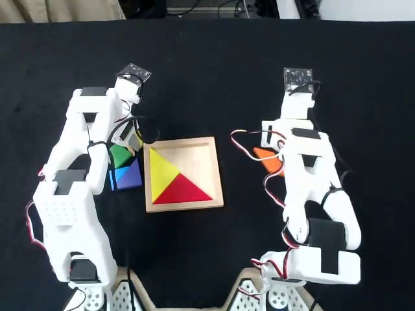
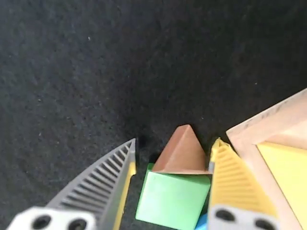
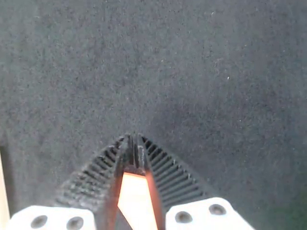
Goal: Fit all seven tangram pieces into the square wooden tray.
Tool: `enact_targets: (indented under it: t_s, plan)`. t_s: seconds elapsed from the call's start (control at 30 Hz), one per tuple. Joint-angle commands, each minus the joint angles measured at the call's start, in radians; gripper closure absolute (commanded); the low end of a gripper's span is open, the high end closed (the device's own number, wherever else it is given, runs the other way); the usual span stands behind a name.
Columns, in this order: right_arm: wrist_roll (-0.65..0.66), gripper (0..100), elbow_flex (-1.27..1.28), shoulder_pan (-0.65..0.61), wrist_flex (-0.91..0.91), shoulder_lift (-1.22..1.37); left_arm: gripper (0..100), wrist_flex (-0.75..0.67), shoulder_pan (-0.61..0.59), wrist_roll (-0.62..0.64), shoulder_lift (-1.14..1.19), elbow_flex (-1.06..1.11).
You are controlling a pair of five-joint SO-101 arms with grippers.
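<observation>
Left gripper is being held spread, straddling a brown triangle and green square, tight against the wooden tray edge. An orange piece is lying under the shut, empty right gripper on open black cloth, well apart from the tray. Both arms are being held folded, elbows back.

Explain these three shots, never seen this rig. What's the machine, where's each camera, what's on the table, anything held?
Two small white robot arms sit side by side at a black table. One camera looks down from above; the other two ride on the wrists, looking past each gripper. A square wooden tray holds a yellow triangle and a red triangle. The left gripper is open over a green piece and a brown triangle; a blue piece lies beside them. The right gripper is shut and empty above an orange piece.
</observation>
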Motion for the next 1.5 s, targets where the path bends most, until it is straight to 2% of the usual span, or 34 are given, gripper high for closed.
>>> enact_targets:
  t_s: [0.0, 0.1, 0.2, 0.43, 0.57, 0.77, 0.9, 0.97, 1.07, 1.27, 1.37, 1.47]
  plan:
    - [-0.003, 98.6, -0.016, -0.008, -0.020, -0.002, 75, -0.003, 0.005, 0.011, -0.015, -0.039]
    - [-0.003, 98.6, -0.016, -0.008, -0.020, -0.002, 75, 0.054, -0.001, 0.005, -0.018, -0.056]
    - [-0.003, 98.6, -0.016, -0.008, -0.020, -0.002, 75, 0.163, -0.010, -0.055, -0.032, -0.085]
    - [-0.003, 98.6, -0.016, -0.008, -0.020, -0.002, 75, 0.295, -0.071, -0.132, -0.064, -0.079]
    - [-0.003, 98.6, -0.016, -0.008, -0.020, -0.002, 75, 0.345, -0.085, -0.130, -0.141, -0.079]
    - [-0.003, 98.6, -0.016, 0.000, -0.020, -0.008, 75, 0.348, -0.074, -0.120, -0.315, -0.005]
    - [-0.003, 98.6, -0.016, 0.002, -0.012, -0.012, 75, 0.339, -0.033, 0.002, -0.476, 0.105]
    - [-0.005, 98.6, -0.018, 0.002, -0.009, -0.024, 75, 0.279, -0.028, 0.094, -0.546, 0.194]
    - [-0.003, 97.7, -0.019, 0.018, 0.048, -0.084, 75, 0.109, -0.038, 0.239, -0.657, 0.414]
    - [0.147, 80.5, -0.033, -0.021, 0.239, -0.206, 75, -0.236, -0.053, 0.463, -0.997, 0.835]
    - [0.201, 81.5, -0.050, -0.058, 0.316, -0.200, 75, -0.302, -0.113, 0.537, -1.145, 0.960]
    - [0.239, 81.8, -0.085, -0.071, 0.387, -0.154, 75, -0.336, -0.163, 0.585, -1.197, 1.043]
